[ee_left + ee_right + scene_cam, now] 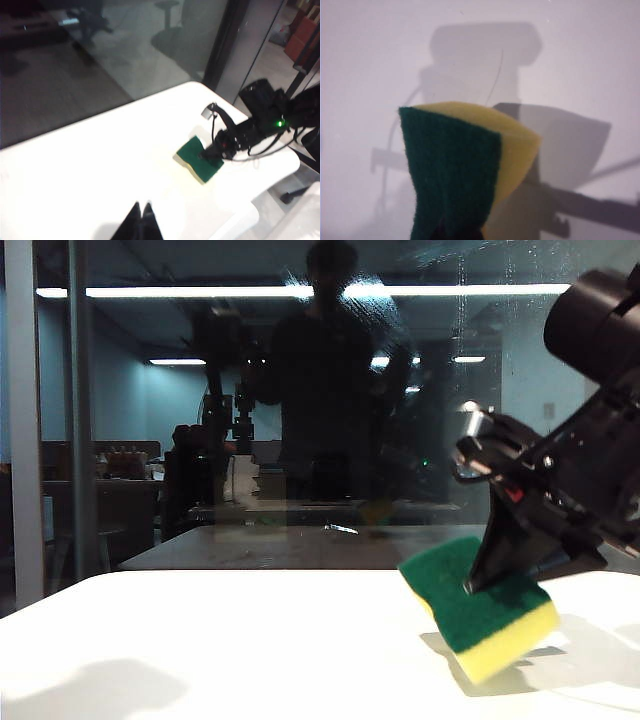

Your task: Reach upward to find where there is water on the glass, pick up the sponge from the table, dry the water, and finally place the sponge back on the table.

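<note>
White table [200,640] below: right gripper [470,587] fingers pinch the tilted sponge [480,620]; left gripper [141,220] fingers closed, empty.

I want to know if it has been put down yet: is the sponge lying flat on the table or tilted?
Tilted. The right gripper is shut on the sponge, green side up, one corner low over the table.

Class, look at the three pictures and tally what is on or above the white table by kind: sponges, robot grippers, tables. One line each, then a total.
Sponges: 1, the sponge, green side up, tilted, pinched by the right gripper.
Robot grippers: 2, the right gripper on the sponge, the left gripper shut above the table.
Tables: 1, the white table.
Total: 4
</note>
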`<action>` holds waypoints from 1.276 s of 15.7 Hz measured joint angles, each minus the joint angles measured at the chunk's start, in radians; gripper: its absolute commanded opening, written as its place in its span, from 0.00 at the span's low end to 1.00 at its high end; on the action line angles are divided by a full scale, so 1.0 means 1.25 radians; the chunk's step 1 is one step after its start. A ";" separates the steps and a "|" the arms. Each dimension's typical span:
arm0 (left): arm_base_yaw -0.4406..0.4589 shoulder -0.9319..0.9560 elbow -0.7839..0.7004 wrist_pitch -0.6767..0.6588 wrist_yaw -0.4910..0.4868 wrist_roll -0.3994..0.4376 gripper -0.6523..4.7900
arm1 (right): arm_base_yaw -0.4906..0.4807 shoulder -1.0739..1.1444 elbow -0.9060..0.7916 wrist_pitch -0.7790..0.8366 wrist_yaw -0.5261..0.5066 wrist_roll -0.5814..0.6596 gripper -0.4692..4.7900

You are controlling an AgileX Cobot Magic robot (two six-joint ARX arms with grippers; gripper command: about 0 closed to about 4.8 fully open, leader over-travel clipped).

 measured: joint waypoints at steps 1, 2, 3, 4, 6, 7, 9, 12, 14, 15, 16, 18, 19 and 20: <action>0.000 -0.017 -0.024 -0.001 0.000 -0.001 0.11 | 0.000 0.002 0.000 0.000 0.000 0.000 0.12; 0.000 -0.034 -0.045 -0.002 0.000 -0.002 0.11 | 0.000 0.003 0.000 0.000 0.000 0.000 0.17; 0.000 -0.045 -0.057 -0.001 0.000 -0.002 0.11 | 0.000 0.003 0.000 0.000 0.001 0.000 0.27; 0.000 -0.060 -0.074 -0.002 -0.001 -0.002 0.11 | 0.000 0.002 0.000 0.000 0.016 0.000 0.30; 0.000 -0.079 -0.103 0.001 -0.002 -0.002 0.11 | 0.000 0.002 0.000 0.000 0.034 0.002 0.32; 0.000 -0.089 -0.117 -0.001 -0.002 -0.002 0.11 | 0.000 0.003 0.000 0.000 0.037 0.002 0.36; 0.000 -0.112 -0.140 -0.001 -0.002 -0.002 0.11 | 0.000 0.003 0.000 0.000 0.040 0.002 0.58; 0.000 -0.152 -0.161 -0.002 -0.003 -0.002 0.11 | 0.000 0.003 0.000 0.000 0.076 0.004 0.65; 0.000 -0.169 -0.170 -0.001 -0.005 -0.002 0.11 | 0.000 0.003 0.000 0.001 0.082 0.003 0.64; 0.000 -0.172 -0.173 -0.001 -0.006 -0.002 0.11 | 0.000 0.002 0.000 0.000 0.086 0.004 0.53; 0.000 -0.177 -0.182 -0.002 -0.015 -0.002 0.11 | 0.000 0.002 0.000 0.000 0.099 0.004 0.41; 0.000 -0.179 -0.190 -0.003 -0.048 -0.002 0.11 | 0.000 0.000 0.000 0.000 0.114 0.003 0.30; 0.000 -0.179 -0.191 -0.007 -0.068 -0.001 0.11 | 0.000 -0.005 0.000 0.000 0.124 0.003 0.26; 0.000 -0.179 -0.191 -0.007 -0.084 -0.002 0.11 | 0.000 -0.016 0.000 0.000 0.139 0.003 0.22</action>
